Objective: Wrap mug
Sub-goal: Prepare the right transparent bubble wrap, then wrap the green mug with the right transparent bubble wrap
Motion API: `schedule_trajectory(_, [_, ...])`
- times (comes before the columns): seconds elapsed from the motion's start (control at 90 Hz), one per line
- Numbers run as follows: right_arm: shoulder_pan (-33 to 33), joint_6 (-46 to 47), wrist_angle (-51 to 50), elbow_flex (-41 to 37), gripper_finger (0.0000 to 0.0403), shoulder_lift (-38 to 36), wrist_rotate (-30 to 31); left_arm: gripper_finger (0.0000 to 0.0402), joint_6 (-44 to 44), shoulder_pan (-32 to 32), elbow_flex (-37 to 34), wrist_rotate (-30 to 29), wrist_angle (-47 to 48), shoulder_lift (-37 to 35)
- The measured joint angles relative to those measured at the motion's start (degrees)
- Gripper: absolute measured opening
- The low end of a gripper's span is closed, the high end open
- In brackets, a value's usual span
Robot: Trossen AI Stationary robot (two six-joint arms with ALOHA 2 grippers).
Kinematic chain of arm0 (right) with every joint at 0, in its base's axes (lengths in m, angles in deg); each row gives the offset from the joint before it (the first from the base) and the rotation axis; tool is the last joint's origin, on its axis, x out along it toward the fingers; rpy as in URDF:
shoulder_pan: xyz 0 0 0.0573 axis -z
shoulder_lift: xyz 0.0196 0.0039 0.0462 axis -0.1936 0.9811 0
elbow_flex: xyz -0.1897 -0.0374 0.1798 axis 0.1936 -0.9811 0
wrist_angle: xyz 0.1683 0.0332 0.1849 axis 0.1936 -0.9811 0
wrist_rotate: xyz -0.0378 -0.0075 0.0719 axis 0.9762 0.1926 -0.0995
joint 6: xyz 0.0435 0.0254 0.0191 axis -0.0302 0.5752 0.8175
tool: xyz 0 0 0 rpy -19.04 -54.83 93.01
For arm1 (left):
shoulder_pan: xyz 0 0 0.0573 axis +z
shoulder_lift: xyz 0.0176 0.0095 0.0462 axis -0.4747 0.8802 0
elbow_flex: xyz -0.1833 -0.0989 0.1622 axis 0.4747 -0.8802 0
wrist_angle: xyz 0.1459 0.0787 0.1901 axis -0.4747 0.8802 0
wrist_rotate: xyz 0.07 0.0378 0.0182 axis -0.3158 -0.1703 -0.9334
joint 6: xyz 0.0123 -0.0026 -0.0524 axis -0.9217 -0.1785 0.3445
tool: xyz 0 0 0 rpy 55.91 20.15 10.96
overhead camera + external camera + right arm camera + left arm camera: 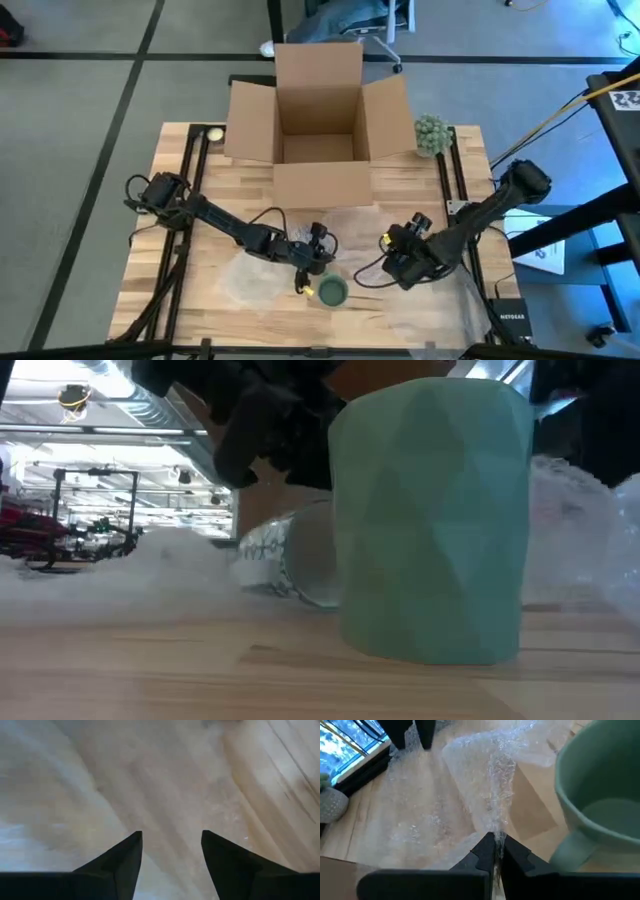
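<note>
A pale green mug [332, 291] stands upright on the wooden table near its front edge, and it fills the low view [430, 520]. A clear bubble wrap sheet [335, 225] lies spread on the table behind and to the left of the mug. My left gripper [303, 280] is just left of the mug [600, 795], shut on the wrap. My right gripper [386, 245] hovers open to the right of the mug, above the wrap, with nothing between its fingers [125, 865]. My left gripper pinches a bunched ridge of the bubble wrap [495, 827] between its two fingers [485, 851], close beside the mug. From the pinch, the wrap runs away in a raised crease. The rest of the sheet lies on the table.
An open cardboard box [318, 120] stands at the table's far middle. A grey-green potted succulent [430, 133] sits to its right and a small round thing [213, 133] to its left. Bare wood lies at the front left.
</note>
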Motion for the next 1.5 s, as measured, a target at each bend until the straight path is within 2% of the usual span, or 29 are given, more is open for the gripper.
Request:
schedule_trajectory(0.278, [1.0, 1.6, 1.1, 0.0, 0.0188, 2.6, -4.0, 0.0004, 2.2, 0.0, 0.0, -0.1, 0.1, 0.0])
schedule_trajectory(0.467, [1.0, 1.6, 1.2, 0.0, 0.0188, 2.6, -4.5, 0.0044, 5.1, 0.0, 1.9, -2.0, 3.3, -0.8])
schedule_trajectory(0.7, [1.0, 1.6, -3.6, 0.0, 0.0188, 2.6, -6.0, 0.0117, 8.5, -0.8, 7.4, -4.3, 18.3, -5.2])
schedule_trajectory(0.856, [0.9, 1.6, -5.2, 0.0, 0.0188, 2.6, -6.0, 0.0147, 21.1, -1.7, 8.6, -4.5, 32.5, -8.6])
schedule_trajectory(0.922, [0.9, 1.2, -3.8, 0.0, 0.0188, 2.6, -4.9, 0.0151, 28.4, -1.9, 8.6, -4.5, 36.5, -8.6])
schedule_trajectory(1.0, [1.0, 0.1, -1.8, 0.0, 0.0188, 2.6, -3.6, 0.0152, 33.0, -1.9, 8.3, -3.8, 36.2, -7.4])
schedule_trajectory(1.178, [0.9, 0.0, -1.9, 0.0, 0.0188, 2.6, -2.4, 0.0153, 38.0, -2.8, 8.3, -4.7, 35.8, -4.9])
schedule_trajectory(1.5, [0.5, 0.1, -4.7, 0.0, 0.0188, 2.6, -3.1, 0.0153, 43.6, -6.6, 9.6, -6.5, 37.7, -4.7])
